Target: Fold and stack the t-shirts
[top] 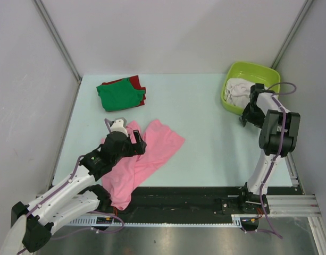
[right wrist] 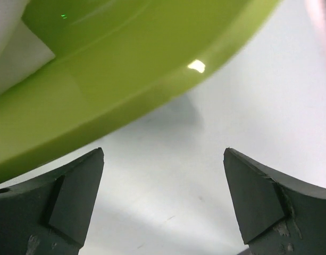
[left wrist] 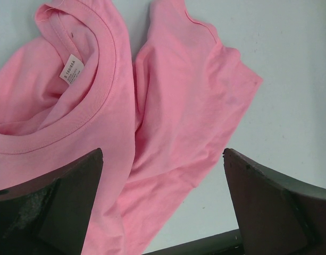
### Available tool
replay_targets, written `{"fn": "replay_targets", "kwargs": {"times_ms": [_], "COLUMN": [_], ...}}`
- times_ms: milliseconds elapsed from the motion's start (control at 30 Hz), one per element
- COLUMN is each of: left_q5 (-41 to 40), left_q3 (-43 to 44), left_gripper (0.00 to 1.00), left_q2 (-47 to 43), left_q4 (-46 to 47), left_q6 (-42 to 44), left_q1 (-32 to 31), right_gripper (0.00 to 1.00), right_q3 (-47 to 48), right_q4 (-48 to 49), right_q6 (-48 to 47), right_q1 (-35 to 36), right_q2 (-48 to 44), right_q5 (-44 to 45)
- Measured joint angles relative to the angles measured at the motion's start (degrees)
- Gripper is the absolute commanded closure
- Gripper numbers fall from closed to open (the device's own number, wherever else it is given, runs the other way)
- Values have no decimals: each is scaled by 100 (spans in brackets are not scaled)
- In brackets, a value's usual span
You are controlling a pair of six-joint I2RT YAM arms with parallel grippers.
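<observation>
Your left gripper hangs with its jaws spread wide and nothing between them, right over the collar end of the pink t-shirt. The shirt lies rumpled on the table at the front left. In the top view its long axis runs from about 1 o'clock down to 7 o'clock, where the cloth spills over the near edge. The collar and neck label sit at the shirt's 10 o'clock corner, so the left arm is plainly the nearer one.

Your right gripper is equally spread and empty, well apart at the table's 2 o'clock. It sits just beside the near wall of the lime-green tub, which holds a white t-shirt.

The green t-shirt lies folded on the red t-shirt at 11 o'clock.

Hard to read: the left arm covers part of the shirt from above, and the bunching hides which flap is sleeve and which is hem. The right wrist view shows mostly tub wall and table, with a bit of the white t-shirt.
</observation>
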Motion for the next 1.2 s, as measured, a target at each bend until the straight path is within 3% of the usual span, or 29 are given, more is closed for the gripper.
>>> {"fn": "replay_targets", "kwargs": {"times_ms": [200,400,500,633,800,967,1200], "left_q5": [4,92,125,151,149,142,107], "left_q3": [-2,-68,-68,-68,-68,-68,-68], "left_gripper": [0,0,0,0,0,0,0], "left_q2": [0,-2,-2,-2,0,0,0], "left_q4": [4,81,133,166,175,173,170], "left_q6": [0,0,0,2,2,2,4], "left_q1": [0,0,0,0,0,0,0], "right_gripper": [0,0,0,0,0,0,0], "right_q3": [981,1047,1045,872,210,275,1285], "right_q4": [-892,-448,-223,190,820,1237,1438], "right_q6": [525,979,960,748,472,131,-363], "right_q1": [-498,-664,-319,651,1838,2173,2135], "right_q2": [435,13,-518,-1412,-1989,-1211,511], "right_q5": [1086,1661,1635,1237,-92,-1075,-1255]}}
